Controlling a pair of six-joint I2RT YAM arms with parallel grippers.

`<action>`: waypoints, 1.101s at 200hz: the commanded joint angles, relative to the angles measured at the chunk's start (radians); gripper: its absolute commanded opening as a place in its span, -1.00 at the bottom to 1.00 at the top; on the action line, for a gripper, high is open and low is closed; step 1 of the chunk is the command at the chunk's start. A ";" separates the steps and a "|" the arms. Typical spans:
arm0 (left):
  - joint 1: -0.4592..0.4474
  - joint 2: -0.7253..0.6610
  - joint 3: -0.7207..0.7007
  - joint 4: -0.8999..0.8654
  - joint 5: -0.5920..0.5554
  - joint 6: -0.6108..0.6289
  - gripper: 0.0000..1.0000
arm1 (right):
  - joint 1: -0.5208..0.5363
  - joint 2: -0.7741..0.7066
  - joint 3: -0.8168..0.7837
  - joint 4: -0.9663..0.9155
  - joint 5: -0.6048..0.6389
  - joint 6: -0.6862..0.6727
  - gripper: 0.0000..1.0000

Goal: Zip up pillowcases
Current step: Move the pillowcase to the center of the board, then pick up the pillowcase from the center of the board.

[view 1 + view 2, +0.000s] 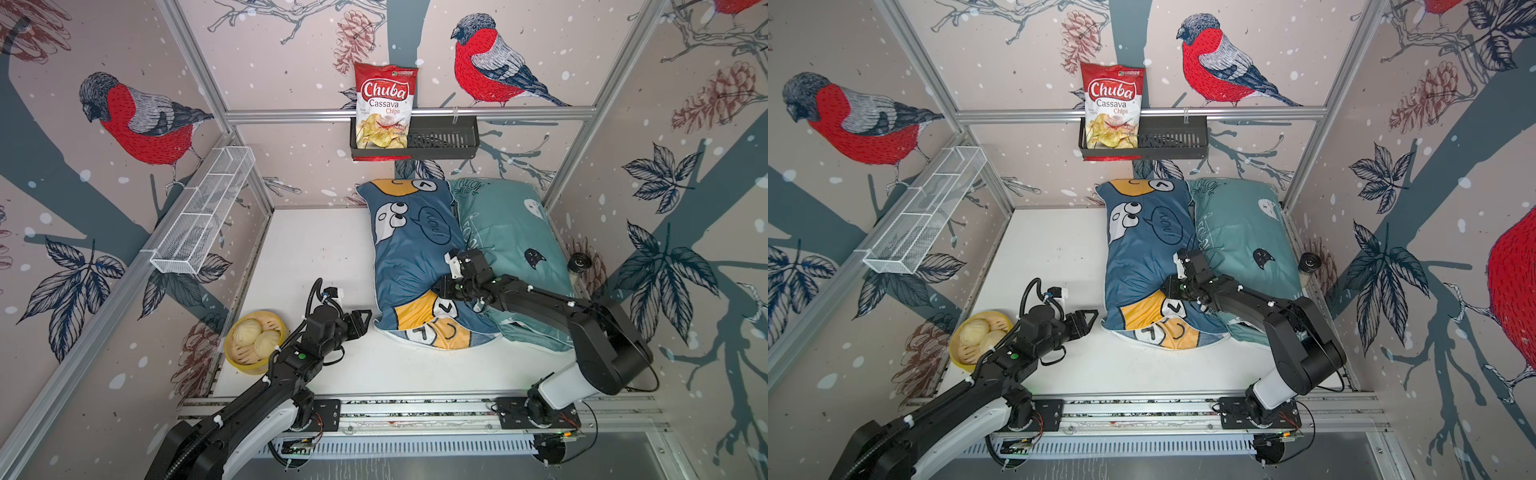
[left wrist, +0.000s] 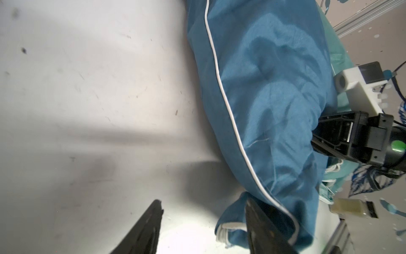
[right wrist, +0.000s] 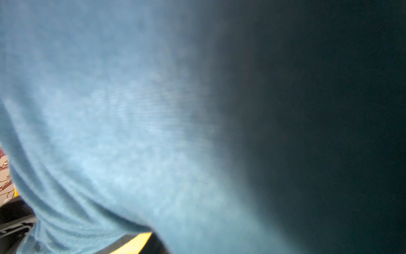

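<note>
The dark blue pillowcase [image 1: 411,257] lies on the white surface [image 1: 316,257], touching the teal pillowcase [image 1: 511,224] beside it, toward the right wall; the left pincer [image 1: 367,322] has its fingers apart at the blue case's near corner, holding nothing; the right pincer [image 1: 439,286] presses into the blue case's near half, tips buried in fabric, so I cannot tell whether it is clamped.

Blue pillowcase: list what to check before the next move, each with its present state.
1. Left gripper open: ok.
2. Blue pillowcase corner gripped: not ok, left jaws stand open beside it.
3. Right gripper hold on it: cannot tell, tips buried in fabric.
4. Zipper in sight: not ok, no view shows it.
5. Teal pillowcase clear of right arm: not ok, arm reaches over it.
</note>
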State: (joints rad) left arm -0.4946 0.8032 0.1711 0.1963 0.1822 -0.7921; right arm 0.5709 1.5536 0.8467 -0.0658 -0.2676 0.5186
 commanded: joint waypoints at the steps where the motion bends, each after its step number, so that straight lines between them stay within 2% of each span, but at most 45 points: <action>1: 0.002 0.015 -0.050 0.202 0.113 -0.136 0.20 | -0.009 0.011 -0.001 0.002 0.122 -0.025 -0.25; 27: 0.002 0.048 -0.095 0.316 0.149 -0.192 0.42 | -0.011 0.016 0.000 0.001 0.125 -0.028 -0.25; 52: 0.001 0.098 -0.108 0.364 0.160 -0.214 0.41 | -0.011 0.014 -0.004 -0.001 0.128 -0.027 -0.26; 78: 0.001 0.189 -0.121 0.477 0.207 -0.255 0.31 | -0.011 0.013 -0.004 -0.006 0.129 -0.028 -0.26; 110: -0.028 0.283 -0.133 0.620 0.221 -0.311 0.08 | -0.011 0.013 -0.003 -0.005 0.129 -0.022 -0.26; 146: -0.060 0.276 -0.122 0.571 0.173 -0.308 -0.31 | -0.011 0.021 -0.003 -0.005 0.128 -0.014 -0.26; 161: -0.063 0.252 -0.120 0.534 0.155 -0.308 -0.55 | -0.011 0.023 -0.001 -0.003 0.123 -0.015 -0.27; 179: -0.065 0.206 -0.109 0.465 0.123 -0.309 -0.73 | -0.011 0.018 0.003 -0.012 0.117 -0.015 -0.26; 199: -0.074 0.143 -0.087 0.384 0.089 -0.326 -0.83 | -0.011 -0.024 0.015 -0.041 0.108 -0.017 -0.12; 220: -0.100 0.074 -0.071 0.320 0.043 -0.388 -0.89 | -0.009 -0.115 0.016 -0.088 0.093 -0.012 0.13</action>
State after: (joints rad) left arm -0.5735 0.9302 0.0799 0.5953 0.2996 -1.1095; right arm 0.5690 1.5097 0.8547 -0.1001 -0.2695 0.5037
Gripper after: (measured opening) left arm 0.073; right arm 0.521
